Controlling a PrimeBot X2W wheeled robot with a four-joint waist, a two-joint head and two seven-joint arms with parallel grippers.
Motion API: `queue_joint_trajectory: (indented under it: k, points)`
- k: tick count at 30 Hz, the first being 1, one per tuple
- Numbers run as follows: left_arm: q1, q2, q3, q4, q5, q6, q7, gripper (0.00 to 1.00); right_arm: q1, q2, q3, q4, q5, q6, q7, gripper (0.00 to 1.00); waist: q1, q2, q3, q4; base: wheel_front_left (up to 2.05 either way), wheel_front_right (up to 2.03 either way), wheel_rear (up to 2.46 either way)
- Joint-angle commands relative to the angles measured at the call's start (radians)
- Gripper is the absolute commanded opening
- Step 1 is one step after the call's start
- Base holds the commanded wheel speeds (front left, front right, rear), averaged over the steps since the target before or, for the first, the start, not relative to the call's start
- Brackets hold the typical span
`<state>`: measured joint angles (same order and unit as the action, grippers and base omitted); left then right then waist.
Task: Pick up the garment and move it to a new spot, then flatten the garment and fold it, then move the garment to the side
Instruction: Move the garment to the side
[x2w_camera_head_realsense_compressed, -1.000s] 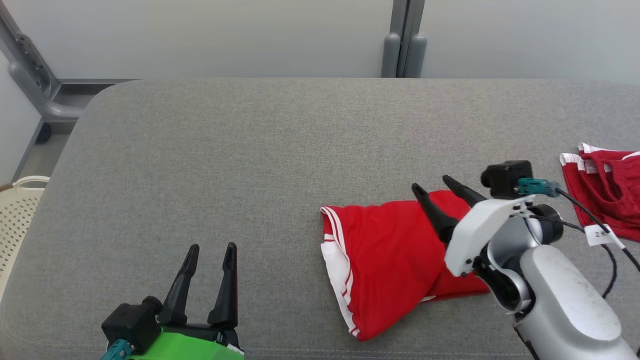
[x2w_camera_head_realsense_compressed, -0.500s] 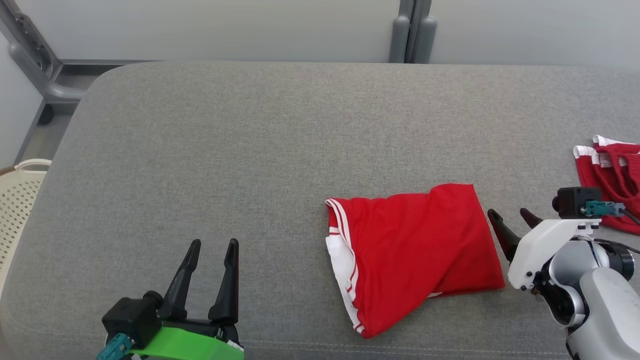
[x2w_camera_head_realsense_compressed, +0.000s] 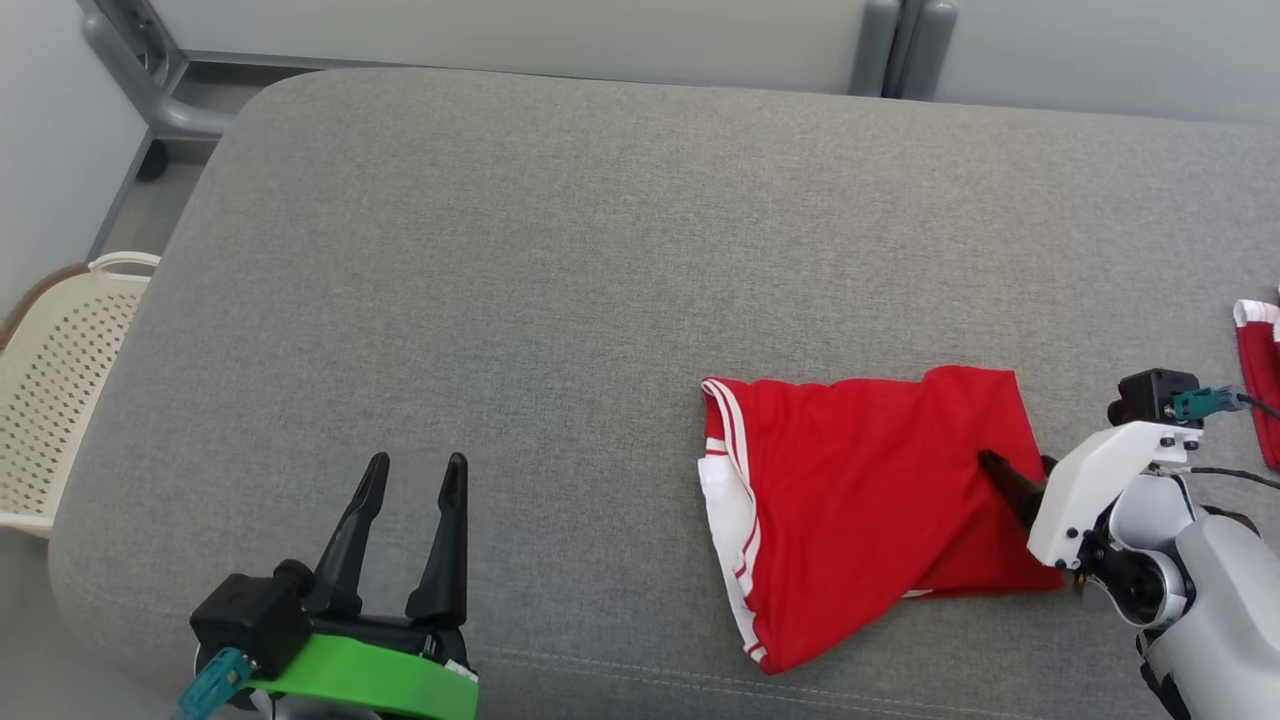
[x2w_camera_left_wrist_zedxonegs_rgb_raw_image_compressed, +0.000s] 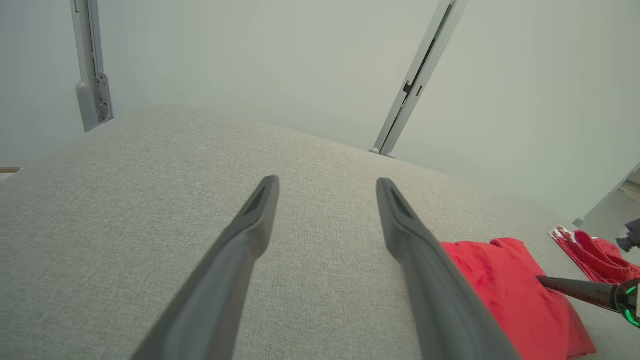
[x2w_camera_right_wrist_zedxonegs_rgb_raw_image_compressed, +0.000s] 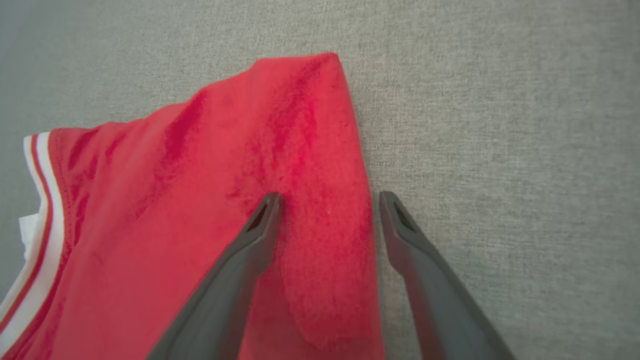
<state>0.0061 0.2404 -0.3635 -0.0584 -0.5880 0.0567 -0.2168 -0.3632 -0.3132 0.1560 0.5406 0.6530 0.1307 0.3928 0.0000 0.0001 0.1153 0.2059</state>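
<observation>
At about 4 o'clock in the head view, the garment (x2w_camera_head_realsense_compressed: 860, 500) lay folded on the grey padded surface (x2w_camera_head_realsense_compressed: 500, 250), red cloth with white-striped trim along its 9 o'clock edge and a plain folded edge at its 3 o'clock side. The right gripper (x2w_camera_head_realsense_compressed: 1015, 462) stood at that 3 o'clock edge with its jaws apart and nothing clamped. In the right wrist view, one finger lay over the red cloth and the other over bare grey fabric just beside the edge, so that the edge ran between them. Whether the fingertips touched the cloth could not be determined. The left gripper (x2w_camera_head_realsense_compressed: 416, 462) was positioned at 7 o'clock in the head view, well apart from the garment, jaws spread wide over bare surface and holding nothing. A second red garment (x2w_camera_head_realsense_compressed: 1262, 400) with white trim lay at the 3 o'clock border of the head view. A cream perforated basket (x2w_camera_head_realsense_compressed: 60, 390) stood beside the surface at 9 o'clock.
</observation>
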Motion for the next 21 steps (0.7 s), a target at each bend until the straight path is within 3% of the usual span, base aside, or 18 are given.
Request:
queue_joint_trajectory:
  k: [1,7,8,11,15,21]
  points:
    - [-0.014,0.007,0.001,-0.002,0.007,0.005,-0.002,1.0,-0.01,-0.01,0.011,0.004,0.021,0.0,0.018,1.0,0.0,-0.0001,0.004,0.014,0.0,0.0,0.0]
    - [-0.007,0.016,0.006,-0.005,0.008,0.013,-0.005,1.0,0.002,-0.044,0.057,0.0,0.104,0.0,0.092,1.0,0.0,-0.0001,0.001,0.03,0.0,0.0,0.0]
    - [-0.005,0.017,0.008,-0.005,0.007,0.014,-0.006,1.0,0.005,-0.047,0.062,0.0,0.11,0.0,0.095,0.96,0.0,-0.0001,0.001,0.031,0.0,0.0,0.0]
    - [-0.003,0.018,0.01,-0.007,0.005,0.016,-0.007,1.0,0.0,-0.053,0.075,0.007,0.12,0.0,0.084,0.45,0.0,-0.0001,0.002,0.031,0.0,0.0,0.0]
    - [-0.006,0.017,0.01,-0.009,0.003,0.017,-0.009,1.0,-0.021,-0.06,0.091,0.014,0.124,0.0,0.047,0.0,0.0,-0.0001,0.005,0.026,0.0,0.0,0.0]
    - [-0.003,0.018,0.012,-0.01,0.001,0.021,-0.012,1.0,-0.058,-0.077,0.098,0.018,0.114,0.0,-0.008,0.0,0.0,-0.0001,0.001,0.001,0.0,0.0,0.0]
